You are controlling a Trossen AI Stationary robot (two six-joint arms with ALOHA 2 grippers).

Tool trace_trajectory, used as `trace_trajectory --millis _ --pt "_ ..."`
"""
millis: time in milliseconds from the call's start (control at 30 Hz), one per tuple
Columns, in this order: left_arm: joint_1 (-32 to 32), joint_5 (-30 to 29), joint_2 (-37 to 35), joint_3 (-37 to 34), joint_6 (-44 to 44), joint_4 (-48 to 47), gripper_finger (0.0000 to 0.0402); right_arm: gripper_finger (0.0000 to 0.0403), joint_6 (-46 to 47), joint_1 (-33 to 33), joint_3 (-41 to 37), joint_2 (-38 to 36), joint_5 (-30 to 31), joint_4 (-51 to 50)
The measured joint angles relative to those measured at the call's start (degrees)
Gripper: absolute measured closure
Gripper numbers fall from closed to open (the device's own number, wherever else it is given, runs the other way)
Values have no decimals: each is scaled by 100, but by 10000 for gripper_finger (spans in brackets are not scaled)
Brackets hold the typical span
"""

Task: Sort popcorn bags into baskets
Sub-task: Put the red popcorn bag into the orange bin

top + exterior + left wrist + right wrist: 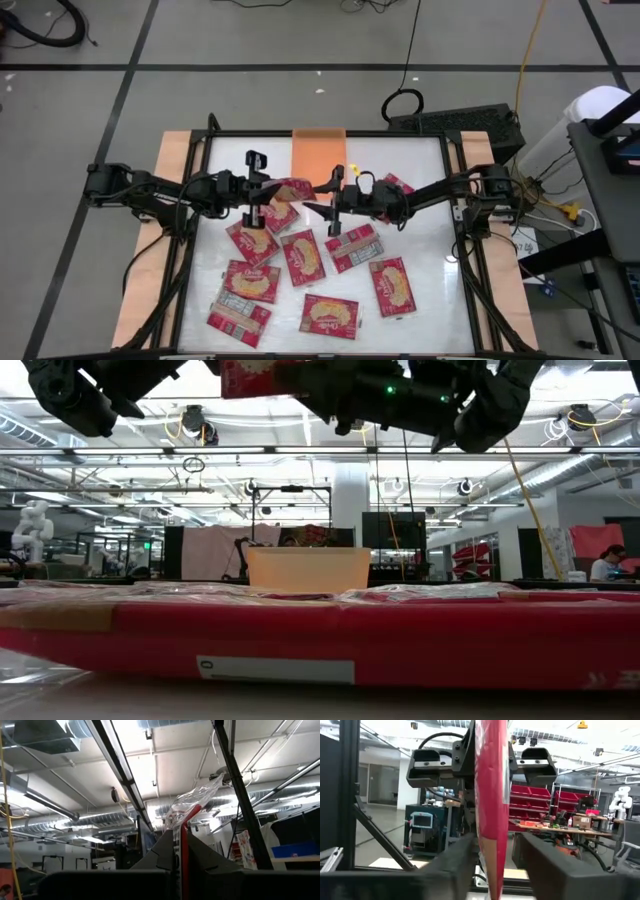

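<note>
Bag [285, 190] pinched in left gripper [262, 192]; right gripper [327, 195] straddles it, contact seemingly hidden.

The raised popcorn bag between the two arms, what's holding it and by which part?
The left gripper pinches the popcorn bag by its red printed body. The right gripper has its fingers either side of the opposite end, not clearly clamped.

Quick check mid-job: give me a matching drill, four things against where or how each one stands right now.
1 left tool
2 right tool
3 shallow orange plastic tray
4 flat red popcorn packet at front centre

A lying flat on the table
B at the table's far edge
C shut on a lifted red packet
D open, fingers either side of that packet

Pairs: 1-C, 2-D, 3-B, 4-A
</note>
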Motion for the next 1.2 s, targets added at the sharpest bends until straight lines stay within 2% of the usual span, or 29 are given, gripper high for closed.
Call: trace_trajectory --millis 133,200,300,467,567,667,767,867,967,1067,1133,1200 --pt "1 -2 -3 0 24 -186 359 357 97 -68 0 -4 -31 -319" --pt "1 -4 -20 0 43 -288 336 388 166 -109 -21 -87 -182 -788" --pt "-1 -104 -283 0 27 -810 295 385 272 -146 -24 -435 -313 -1760" --pt "1 -788 -1078 0 235 -2196 226 382 274 -262 -18 -1367 -313 -4134" --pt "1 -1141 -1572 32 256 -3213 195 395 273 -424 -15 -1958 -302 -5339" --pt "49 -1233 -1820 397 101 -4717 176 395 254 -581 131 -2339 -295 -6229" --pt "99 -1236 -1703 1057 -106 -6400 171 392 326 -681 419 -2428 -311 -6950" --pt "101 -1390 -1333 1618 -71 -7373 170 393 427 -779 841 -2381 -320 -7758" --pt "133 -1532 -1060 1983 12 -7802 170 394 479 -796 1164 -2286 -300 -8292" --pt "205 -1482 -824 2187 126 -8209 177 394 438 -740 1238 -2278 -314 -8334" --pt "238 -1360 -669 2213 133 -8224 201 394 438 -735 1239 -2300 -339 -8367" --pt "296 -1293 -625 2218 133 -8276 243 394 394 -738 1239 -2303 -332 -8498"
